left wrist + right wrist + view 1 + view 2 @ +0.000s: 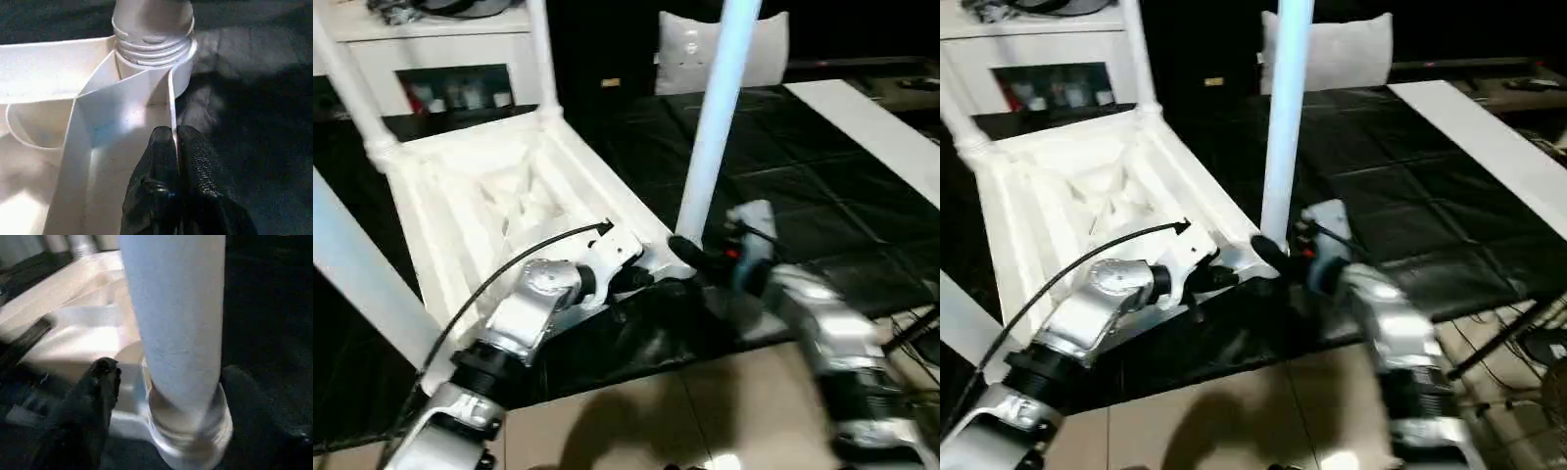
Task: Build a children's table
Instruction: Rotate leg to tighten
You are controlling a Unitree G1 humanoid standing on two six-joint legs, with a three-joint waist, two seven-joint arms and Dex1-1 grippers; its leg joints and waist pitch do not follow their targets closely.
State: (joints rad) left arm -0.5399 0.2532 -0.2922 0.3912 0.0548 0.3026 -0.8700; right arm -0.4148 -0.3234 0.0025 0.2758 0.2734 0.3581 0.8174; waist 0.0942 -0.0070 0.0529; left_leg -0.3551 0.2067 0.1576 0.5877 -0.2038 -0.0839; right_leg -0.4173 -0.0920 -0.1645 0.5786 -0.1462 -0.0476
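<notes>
Children's table top (499, 211) lay upside down on a black mat (803, 206), its ribbed underside facing up. At the far left, one white leg (357, 269) crossed the head view close to the camera, and two more legs (347, 83) stood in the far corner sockets in front of a white cabinet (440, 49).

Left gripper (175, 147) reached in over the near edge of the top. Its two black fingers (159, 161) were pressed together on a thin upright rib (171, 105) of the underside, pinching it just beside the near corner socket (154, 51).

In that socket stood the fourth leg (715, 127), upright, its threaded base seated in the ring. A pale cushion (680, 49) lay behind it on the mat.

Right gripper (700, 262) sat at the foot of this leg. Its fingers (95, 391) stood apart on either side of the leg's base; whether they touched it could not be told. A white board (871, 132) lay along the mat's right side.
</notes>
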